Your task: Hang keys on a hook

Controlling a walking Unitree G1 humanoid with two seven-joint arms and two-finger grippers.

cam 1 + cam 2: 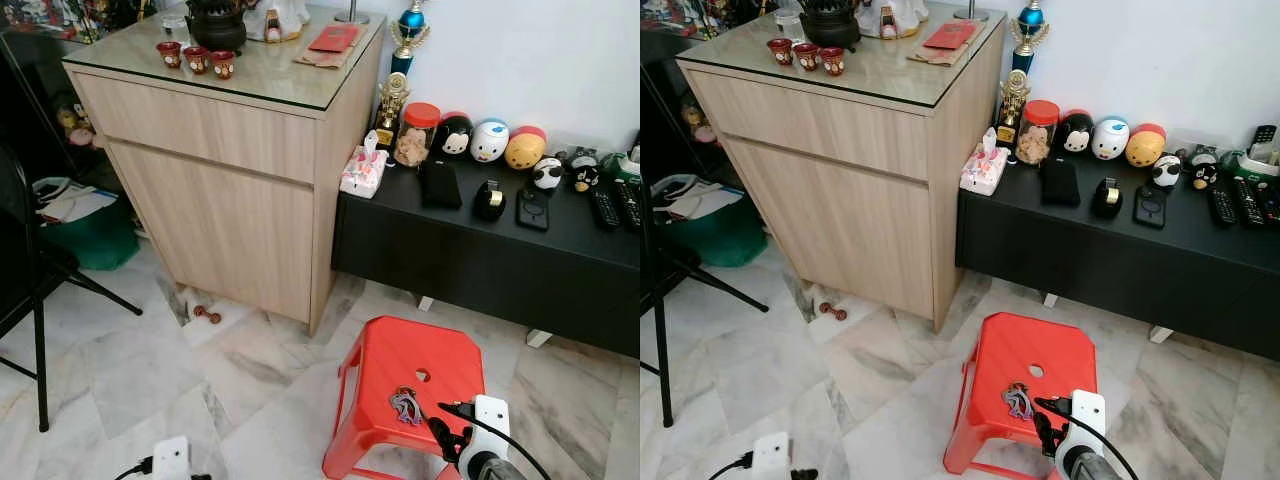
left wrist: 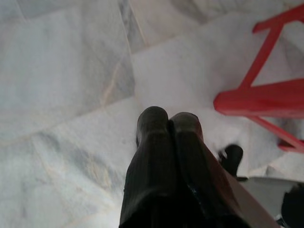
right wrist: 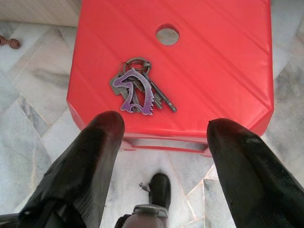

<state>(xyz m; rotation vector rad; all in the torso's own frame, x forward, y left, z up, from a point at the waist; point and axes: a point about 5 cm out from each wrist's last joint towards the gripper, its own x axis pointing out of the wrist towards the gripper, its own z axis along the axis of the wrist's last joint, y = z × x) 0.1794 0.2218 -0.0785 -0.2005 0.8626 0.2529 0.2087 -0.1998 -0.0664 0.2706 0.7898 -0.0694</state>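
The keys [image 3: 135, 90] are lying on the red stool [image 1: 405, 365], near its front edge toward the left corner. The right gripper [image 3: 164, 142] is hovering just off that front edge, its fingers spread wide and holding nothing. The left gripper [image 2: 167, 126] is hanging over the marble floor [image 2: 61, 95], fingers pressed together.

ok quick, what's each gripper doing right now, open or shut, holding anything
Left gripper: shut, empty, over the floor.
Right gripper: open, empty, hovering just short of the keys on the red stool.
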